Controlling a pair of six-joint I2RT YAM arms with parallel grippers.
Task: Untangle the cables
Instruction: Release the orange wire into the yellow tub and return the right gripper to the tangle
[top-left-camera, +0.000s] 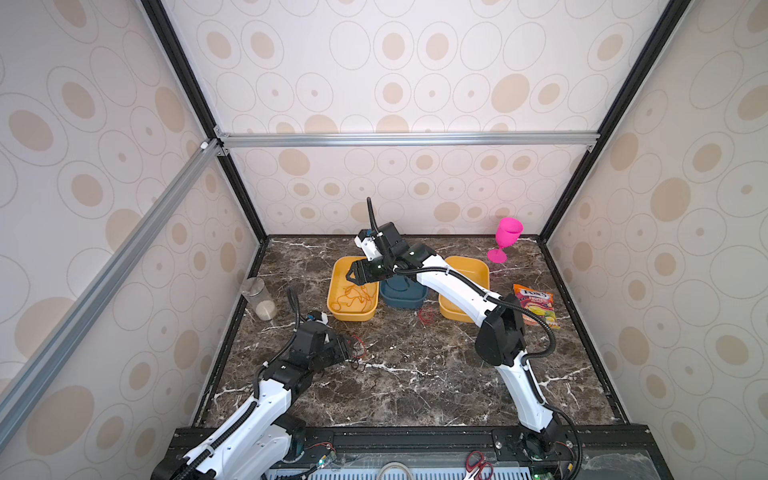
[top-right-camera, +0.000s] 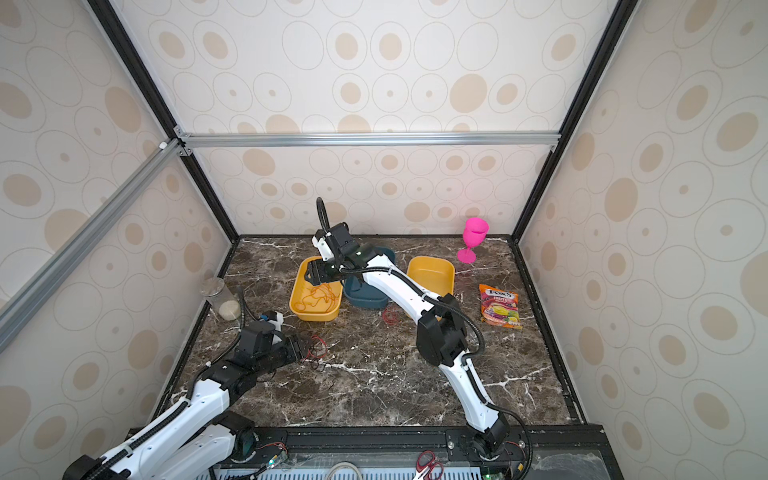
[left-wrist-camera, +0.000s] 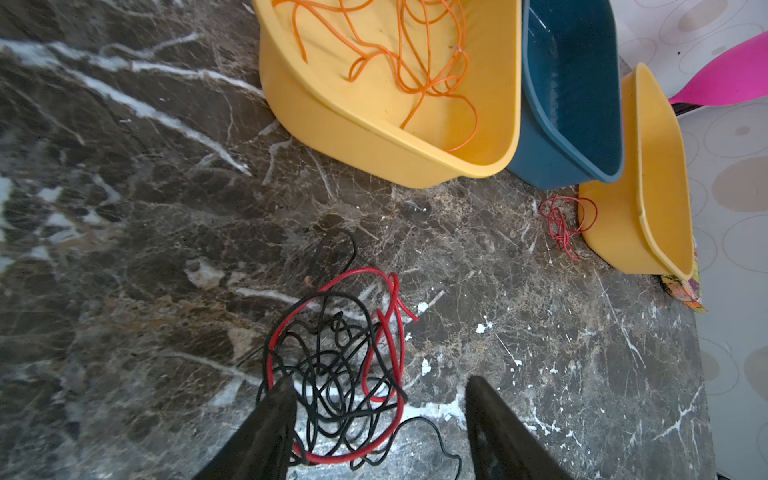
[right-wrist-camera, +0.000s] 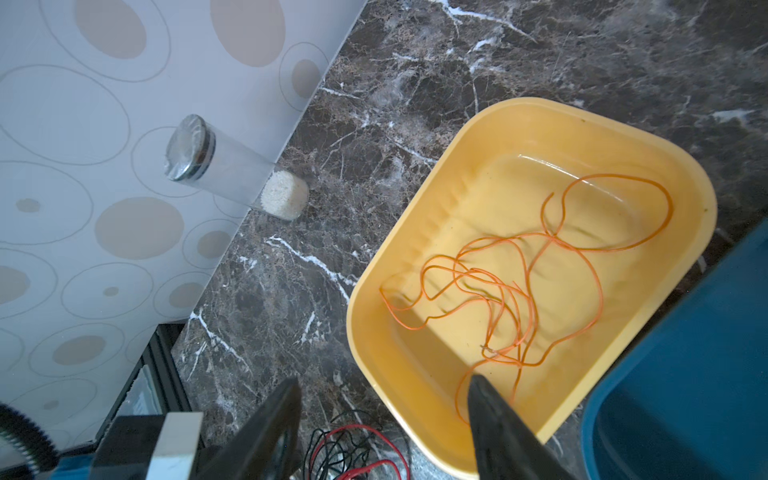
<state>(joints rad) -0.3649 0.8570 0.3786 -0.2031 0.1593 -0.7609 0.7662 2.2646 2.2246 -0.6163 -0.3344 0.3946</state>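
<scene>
The right tool (right-wrist-camera: 383, 378) is held above the rim of a yellow tray (right-wrist-camera: 478, 137), its two fingers spread wide apart with nothing gripped between them. An orange cable (right-wrist-camera: 519, 282) is seen lying in loose loops on the floor of that tray, clear of both fingers. The left tool (left-wrist-camera: 380, 379) is lowered close to the worktop (left-wrist-camera: 124, 208), its fingers likewise parted and nothing clamped. A tangle of black and red cables (left-wrist-camera: 332, 365) is spread on the worktop at its tips, with one finger set over the tangle's edge. A small red cable (left-wrist-camera: 565, 220) is coiled on the worktop just beside a second yellow tray (left-wrist-camera: 660, 166) and in front of a blue tray (left-wrist-camera: 582, 83). The three trays are set side by side, with the blue one in the middle.
</scene>
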